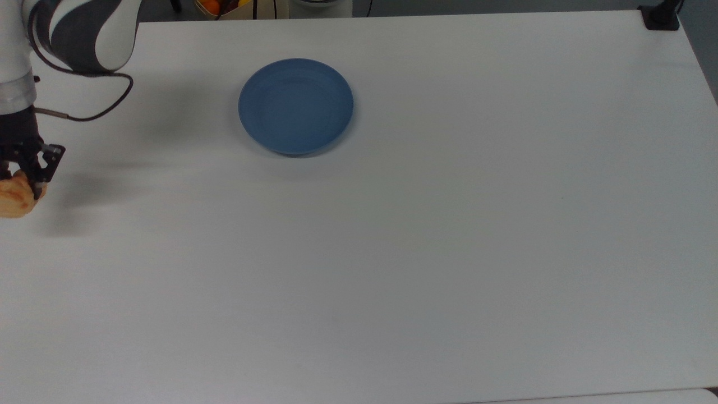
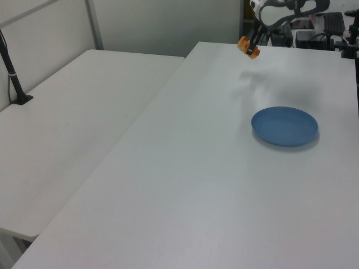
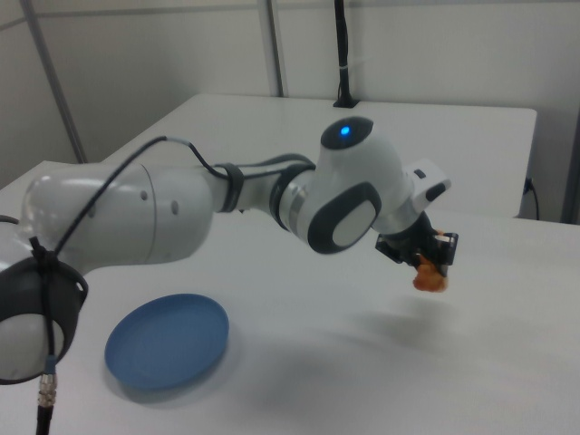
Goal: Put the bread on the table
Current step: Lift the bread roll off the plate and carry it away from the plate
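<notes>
Right view gives the best look: the bread (image 3: 430,278), a small lumpy golden-orange roll, hangs in the air, pinched in the hand (image 3: 431,263), with its soft shadow on the white bench (image 3: 507,362) below it, so it is clear of the surface. The fingers are closed on the roll's upper part and the rest of it dangles under them. This view also shows what the others hide, the whole bulk of the arm (image 3: 272,204): glossy white rounded shells with grey joints, a blue light glowing on the wrist joint, a black cable running along it, the forearm reaching level across and the wrist tipped down.

Top view catches the bread (image 1: 15,196) right at the top view's left edge, partly cut off, with the black hand (image 1: 22,178) above it and a cable looping off the arm. The blue plate (image 1: 295,105), round, matte, shallow-rimmed, sits well apart toward the top view's centre, bare.

Left view puts the bread (image 2: 248,46) near the far end of the bench, beyond the plate (image 2: 284,126), with a second white tabletop (image 2: 67,123) adjoining on the left view's left.
</notes>
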Controlling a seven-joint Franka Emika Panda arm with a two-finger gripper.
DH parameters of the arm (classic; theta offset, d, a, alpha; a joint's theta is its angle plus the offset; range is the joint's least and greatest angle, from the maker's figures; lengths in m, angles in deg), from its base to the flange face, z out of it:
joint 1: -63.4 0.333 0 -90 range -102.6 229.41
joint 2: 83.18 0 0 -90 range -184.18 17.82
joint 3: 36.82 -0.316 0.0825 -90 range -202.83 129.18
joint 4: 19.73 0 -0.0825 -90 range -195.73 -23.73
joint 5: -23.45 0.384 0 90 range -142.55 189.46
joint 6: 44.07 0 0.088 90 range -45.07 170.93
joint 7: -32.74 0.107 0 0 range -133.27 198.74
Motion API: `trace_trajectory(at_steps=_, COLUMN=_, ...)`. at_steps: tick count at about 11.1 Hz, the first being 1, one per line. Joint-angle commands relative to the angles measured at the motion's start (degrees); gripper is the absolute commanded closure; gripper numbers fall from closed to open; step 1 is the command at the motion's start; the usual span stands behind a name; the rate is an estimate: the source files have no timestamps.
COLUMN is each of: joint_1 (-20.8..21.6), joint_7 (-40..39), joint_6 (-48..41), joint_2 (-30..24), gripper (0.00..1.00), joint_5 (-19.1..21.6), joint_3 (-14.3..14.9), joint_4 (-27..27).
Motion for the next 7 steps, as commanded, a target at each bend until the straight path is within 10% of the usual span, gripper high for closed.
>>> trace_trajectory(at_steps=1, joint_1=-0.08, joint_7=5.14, joint_6=9.18, joint_2=4.39, gripper=0.62, joint_5=1.0, joint_3=-0.36, joint_4=1.41)
trace_trajectory(at_steps=7, joint_1=0.18, joint_7=5.23, joint_6=1.38, joint_2=5.79, gripper=0.63, joint_5=0.91, joint_3=-0.88, joint_4=3.08)
